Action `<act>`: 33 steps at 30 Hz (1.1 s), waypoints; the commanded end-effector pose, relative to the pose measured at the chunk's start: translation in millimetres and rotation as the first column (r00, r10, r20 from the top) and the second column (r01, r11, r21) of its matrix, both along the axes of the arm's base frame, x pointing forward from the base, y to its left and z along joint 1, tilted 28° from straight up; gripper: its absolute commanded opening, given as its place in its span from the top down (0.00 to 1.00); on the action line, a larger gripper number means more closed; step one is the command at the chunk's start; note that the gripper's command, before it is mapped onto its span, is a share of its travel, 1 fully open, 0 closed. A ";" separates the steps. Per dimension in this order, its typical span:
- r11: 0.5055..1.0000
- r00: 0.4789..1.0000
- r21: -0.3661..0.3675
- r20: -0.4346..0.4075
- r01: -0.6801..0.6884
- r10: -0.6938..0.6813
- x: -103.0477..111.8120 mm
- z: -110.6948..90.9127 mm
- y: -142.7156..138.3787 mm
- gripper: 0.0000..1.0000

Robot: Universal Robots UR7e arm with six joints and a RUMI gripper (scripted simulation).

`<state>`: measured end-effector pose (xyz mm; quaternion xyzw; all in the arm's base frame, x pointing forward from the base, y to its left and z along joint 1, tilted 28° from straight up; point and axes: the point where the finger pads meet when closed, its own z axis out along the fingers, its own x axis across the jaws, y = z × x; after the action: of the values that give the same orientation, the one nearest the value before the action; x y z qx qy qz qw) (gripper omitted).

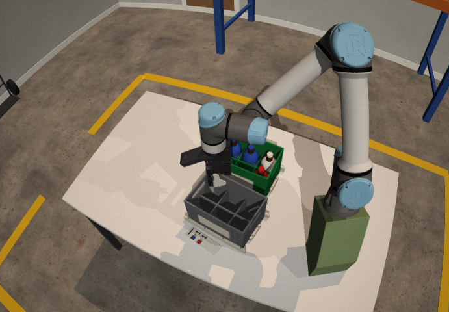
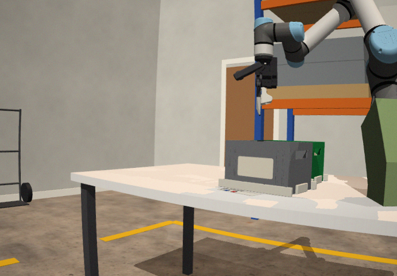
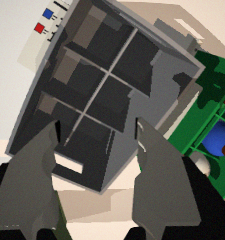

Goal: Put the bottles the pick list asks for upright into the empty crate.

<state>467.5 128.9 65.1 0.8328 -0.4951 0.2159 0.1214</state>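
Observation:
The grey crate [image 1: 237, 237] [image 2: 254, 148] [image 3: 167, 95] shows no bottle in its compartments. The green crate [image 1: 259, 182] [image 2: 319, 169] [image 3: 179, 142] stands behind it. It holds two visible blue bottles [image 1: 250, 156] [image 3: 218, 137], a white bottle [image 1: 268, 162] [image 3: 199, 162] and a red-capped bottle [image 1: 261, 171]; the arm hides part of this crate. The pick list [image 1: 210, 244] [image 2: 238, 191] [image 3: 34, 50] lies before the grey crate: below the black bar come a blue line, then a red line; the counts are too small to tell. My gripper [image 1: 214, 185] [image 2: 259, 108] [image 3: 97, 120] is open and empty, high above the grey crate.
Low pale strips [image 1: 234, 246] [image 2: 255, 186] run along the foot of the grey crate, and more stand at the crates' right ends. The arm's green pedestal [image 1: 336, 242] [image 2: 377, 181] is at the right of the white table [image 1: 121, 176] [image 2: 160, 173].

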 end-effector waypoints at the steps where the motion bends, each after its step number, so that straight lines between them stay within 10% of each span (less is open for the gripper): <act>1: 0.990 0.988 0.042 0.060 0.137 -0.140 -2.7 20.4 -28.3 0.62; 18: 0.896 0.883 0.160 0.169 0.414 -0.438 -2.8 67.2 -88.3 0.62; 33: 0.897 0.884 0.160 0.170 0.412 -0.437 -4.5 106.6 -140.6 0.62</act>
<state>463.0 11.5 152.5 0.6830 -0.6871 0.2385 0.0670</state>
